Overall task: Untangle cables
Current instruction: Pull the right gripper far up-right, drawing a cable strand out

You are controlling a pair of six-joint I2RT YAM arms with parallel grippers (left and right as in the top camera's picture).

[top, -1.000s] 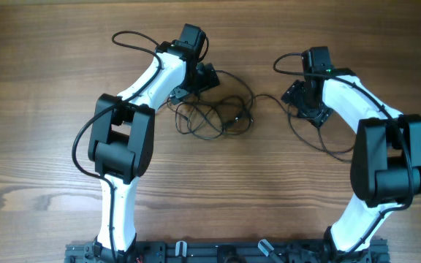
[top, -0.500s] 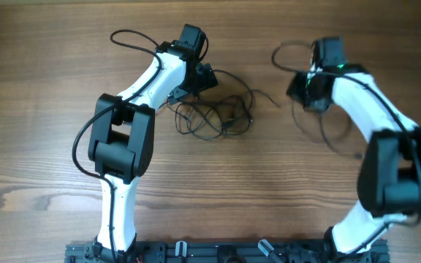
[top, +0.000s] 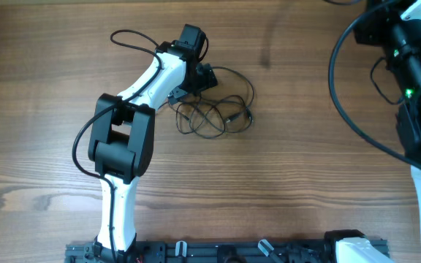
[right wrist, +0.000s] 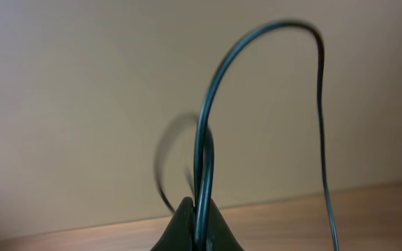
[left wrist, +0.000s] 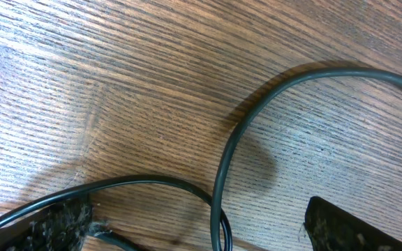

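Observation:
A tangle of thin black cables [top: 214, 117] lies on the wooden table just right of my left arm. My left gripper [top: 205, 77] rests low at the tangle's upper left edge. In the left wrist view it [left wrist: 204, 230] is open, its fingertips [left wrist: 54, 223] wide apart, and two cable strands [left wrist: 218, 167] cross the wood between them. My right arm [top: 415, 73] is raised high at the top right. In the right wrist view my right gripper [right wrist: 197, 223] is shut on one cable [right wrist: 202, 139], which loops up and hangs down on the right.
The thicker black wires [top: 335, 73] of the right arm loop out beside it at the top right. The left arm's own wire [top: 126, 36] curls at the upper left. The arm bases and a black rail [top: 218, 252] line the near edge.
My right gripper has shut on a cable and risen up and to the right. The strand that ran right from the tangle is gone from the table. The left arm has not moved.

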